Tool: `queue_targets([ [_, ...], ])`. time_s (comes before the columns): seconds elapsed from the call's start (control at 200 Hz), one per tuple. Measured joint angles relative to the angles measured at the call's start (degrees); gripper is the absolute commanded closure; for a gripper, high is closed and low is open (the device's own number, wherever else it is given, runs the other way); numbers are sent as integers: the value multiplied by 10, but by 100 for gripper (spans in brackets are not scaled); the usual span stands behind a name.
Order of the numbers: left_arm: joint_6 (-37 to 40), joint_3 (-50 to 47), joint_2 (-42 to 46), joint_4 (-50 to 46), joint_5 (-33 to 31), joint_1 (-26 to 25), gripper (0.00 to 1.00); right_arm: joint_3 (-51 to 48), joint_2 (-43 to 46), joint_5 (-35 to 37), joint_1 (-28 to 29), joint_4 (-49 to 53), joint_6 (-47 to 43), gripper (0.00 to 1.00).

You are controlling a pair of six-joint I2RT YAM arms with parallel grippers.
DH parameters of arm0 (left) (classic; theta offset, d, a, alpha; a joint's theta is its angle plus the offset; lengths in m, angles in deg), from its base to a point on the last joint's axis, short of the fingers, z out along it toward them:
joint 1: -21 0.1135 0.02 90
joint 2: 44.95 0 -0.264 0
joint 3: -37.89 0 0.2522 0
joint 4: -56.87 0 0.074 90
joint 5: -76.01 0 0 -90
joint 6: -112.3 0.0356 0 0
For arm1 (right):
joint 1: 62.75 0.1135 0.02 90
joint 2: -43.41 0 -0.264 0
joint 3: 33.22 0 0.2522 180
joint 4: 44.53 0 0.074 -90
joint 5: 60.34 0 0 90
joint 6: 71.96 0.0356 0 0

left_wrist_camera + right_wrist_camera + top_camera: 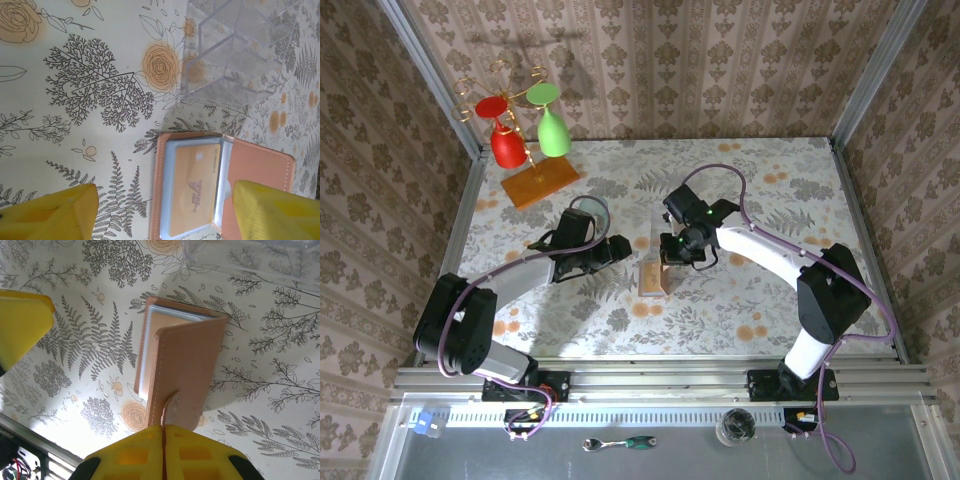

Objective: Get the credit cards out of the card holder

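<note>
right jaws clamp flat brown folding card holder point(186, 371) open; left jaws apart, thin orange-tan card point(192, 190) right of centre, lengthwise 12–6.

— Left arm point(515, 278)?
— Stretched forward and rightward from its base, wrist low. Left gripper point(160, 215) spread wide, its yellow fingers point(50, 217) far apart, gripping nothing.
— Right arm point(762, 250)?
— Elbow raised at the right, white forearm angling left to mid-table, wrist tipped down. Right gripper point(163, 440) pressed together, fingertips flush, pinching the edge of the card holder point(192, 365) cover, which stands tilted up.
— The two together?
— From above, the grippers face each other, near but apart. One left finger shows at the right wrist camera's left edge.
</note>
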Motion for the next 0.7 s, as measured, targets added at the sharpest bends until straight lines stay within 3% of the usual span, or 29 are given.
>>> queue_targets([
  [0.145, 0, 0, -2, 2, 4, 0, 36, 0, 0, 21, -1, 17, -6, 95],
  [0.375, 2, 3, -27, 1, 17, -15, 56, -32, 5, 73, -20, 38, -6, 96],
  [0.7, 5, 16, -51, 1, 42, -32, 75, -85, 8, 120, -45, 48, -6, 97],
])
